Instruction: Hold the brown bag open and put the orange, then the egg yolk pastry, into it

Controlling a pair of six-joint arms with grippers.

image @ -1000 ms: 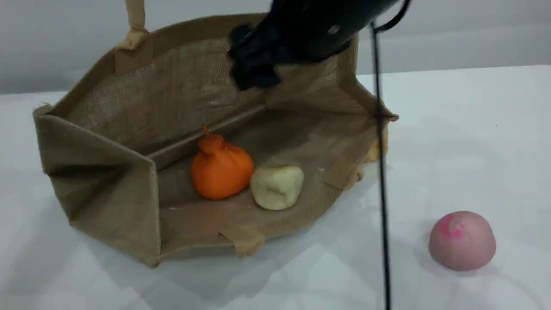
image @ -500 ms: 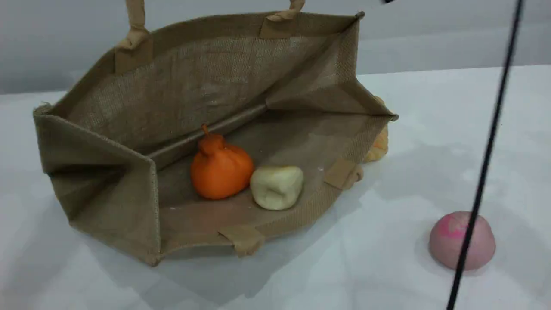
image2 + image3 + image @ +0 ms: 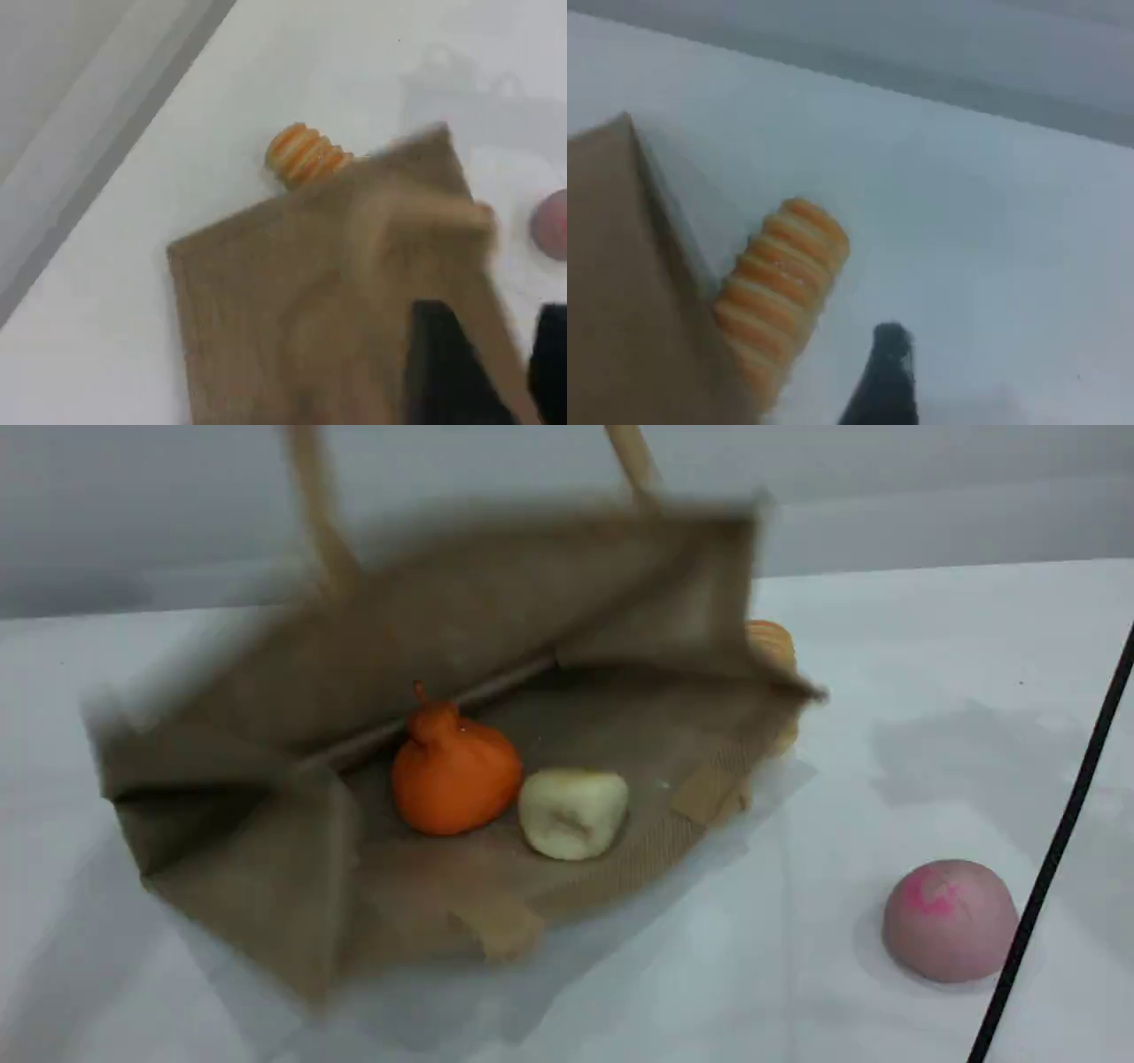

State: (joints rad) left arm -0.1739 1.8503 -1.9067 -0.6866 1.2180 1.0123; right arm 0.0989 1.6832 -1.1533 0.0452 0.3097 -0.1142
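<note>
Left hand (image 3: 494, 370): we record two dark fingertips at the bottom of its own view, standing apart. A blurred tan handle (image 3: 483, 283) of the brown bag (image 3: 496, 602) runs down between them. We cannot tell whether either finger touches the strap.

Right hand (image 3: 886, 381): we list it as spread apart. Only one dark fingertip shows in its own view, over the white surface (image 3: 930, 691) and near the striped bread (image 3: 780, 283).

Brown bag: it lies left of centre on the surface, mouth towards the near side. Its lower wall is flat on the surface and its upper wall is raised at the far side. Both ends of the upper wall's handle run up out of the top edge of the scene. We note that its outline is smeared in the scene view, and that the left end panel folds inward.

Orange (image 3: 454, 775): inside the bag, resting on the lower wall with its stem bump up.

Egg yolk pastry (image 3: 573, 813): inside the bag, just right of the orange and seemingly touching it, close to the near rim.

Striped bread: ridged, orange and cream. It lies on the surface at the bag's far right corner, partly hidden behind the bag's edge.

Pink bun (image 3: 950, 919): near right on the surface, well apart from the bag.

Black cable (image 3: 1054, 850): slants across the near right corner, just right of the bun.
</note>
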